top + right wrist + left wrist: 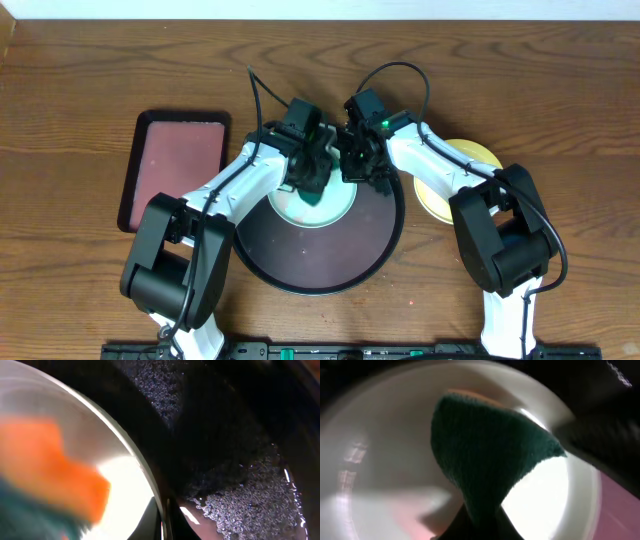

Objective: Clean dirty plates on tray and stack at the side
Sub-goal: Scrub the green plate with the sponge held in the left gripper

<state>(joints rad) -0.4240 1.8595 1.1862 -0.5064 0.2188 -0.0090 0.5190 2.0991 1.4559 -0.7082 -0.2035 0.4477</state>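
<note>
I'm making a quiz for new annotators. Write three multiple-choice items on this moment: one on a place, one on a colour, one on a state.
1. Where does the plate under the sponge lie?
A) on the dark red tray
B) in the black tray
C) on the table

2. What colour is the sponge face in the left wrist view?
A) dark green
B) blue
C) white

3. How is the left gripper?
A) open, empty
B) shut on the sponge
C) shut on a plate rim

Key: B, the black tray's floor surrounds the plate; A, the scrubbing face shows dark green; B, it pinches the sponge over the plate.
</note>
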